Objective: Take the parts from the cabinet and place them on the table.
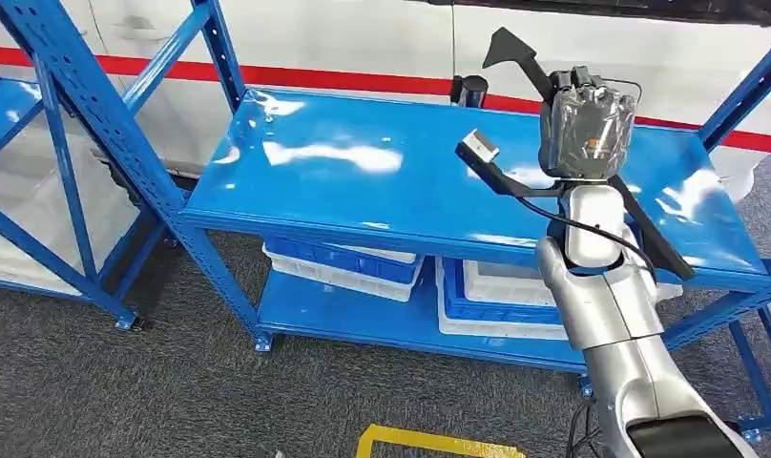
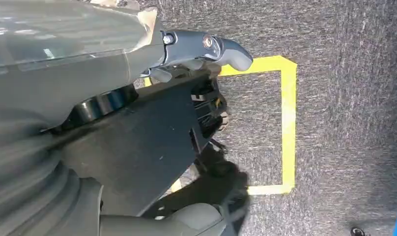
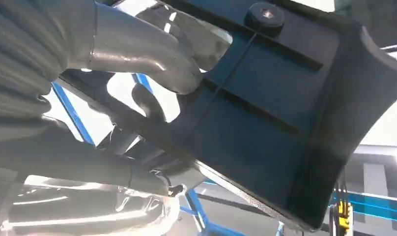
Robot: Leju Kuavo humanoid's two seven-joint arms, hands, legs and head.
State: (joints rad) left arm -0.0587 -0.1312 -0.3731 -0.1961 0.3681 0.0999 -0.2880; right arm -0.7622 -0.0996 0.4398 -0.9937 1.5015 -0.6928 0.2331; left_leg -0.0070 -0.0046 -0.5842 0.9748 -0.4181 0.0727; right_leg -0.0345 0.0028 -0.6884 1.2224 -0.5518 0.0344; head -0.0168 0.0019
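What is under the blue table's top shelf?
Under the blue table, the lower shelf carries stacked blue and white bins. More bins sit to the right, partly covered by the right hand, its arm and the black part it holds.

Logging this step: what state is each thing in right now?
Right hand: raised above the table, gripping the black part.
Black part: held in the air, not yet set down.
Table: top bare under the hand.
Bins: stacked on the lower shelf.
Left hand: hanging over the floor beside a dark part; whether it grips it is unclear.
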